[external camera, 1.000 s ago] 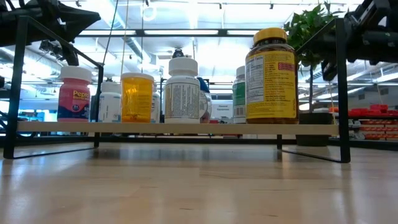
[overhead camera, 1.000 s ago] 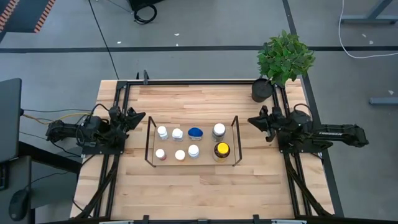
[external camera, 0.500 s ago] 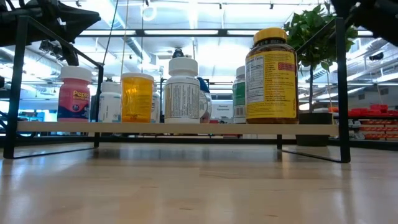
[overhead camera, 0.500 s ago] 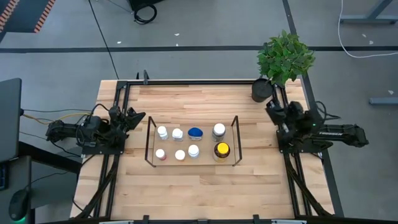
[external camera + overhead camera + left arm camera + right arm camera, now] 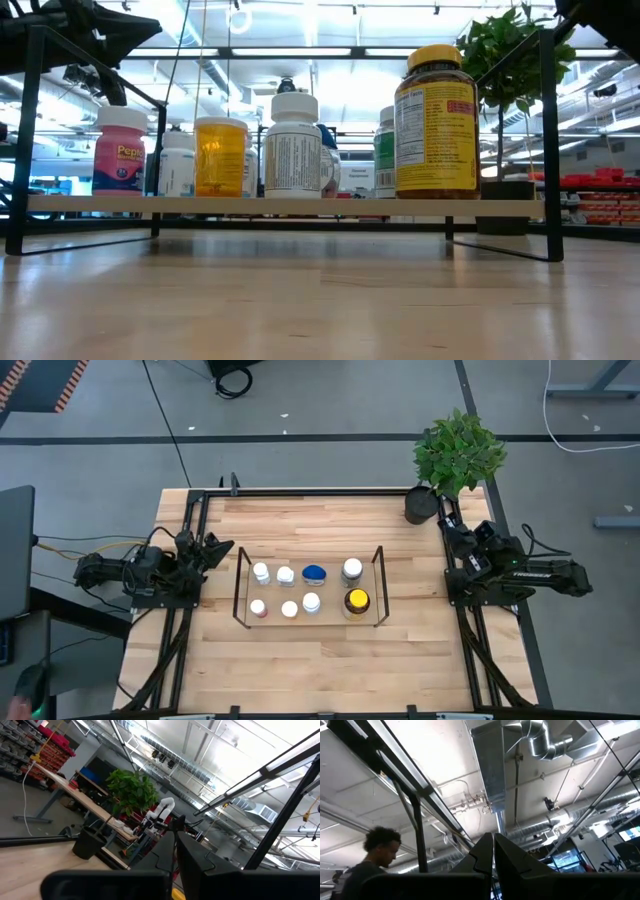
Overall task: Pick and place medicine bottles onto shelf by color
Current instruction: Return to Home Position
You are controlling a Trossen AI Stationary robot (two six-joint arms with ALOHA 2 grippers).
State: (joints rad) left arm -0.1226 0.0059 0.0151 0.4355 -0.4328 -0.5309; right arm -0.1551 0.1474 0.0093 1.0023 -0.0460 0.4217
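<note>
The shelf (image 5: 238, 588), a low black wire rack, stands mid-table with several medicine bottles upright on its board (image 5: 300, 205). Among them are a blue-capped one (image 5: 315, 573), a large amber one with a yellow cap (image 5: 357, 601) (image 5: 435, 122), a pink one (image 5: 120, 152) and white-capped ones (image 5: 286, 575). My left gripper (image 5: 222, 547) (image 5: 176, 852) waits shut at the table's left edge, pointing toward the shelf and slightly up. My right gripper (image 5: 447, 528) (image 5: 493, 852) is shut at the right edge, tipped steeply up toward the ceiling. Neither holds anything.
A green plant (image 5: 455, 455) in a black pot (image 5: 420, 505) stands at the far right corner, close to my right gripper. A black frame (image 5: 300, 491) edges the table. Bare wood (image 5: 320, 670) lies in front of the shelf. A person (image 5: 375, 855) shows in the right wrist view.
My right gripper has tipped upward from nearly level and drawn back toward the table's right edge, rising out of the low view; it has stayed shut. The bottles and shelf have not moved.
</note>
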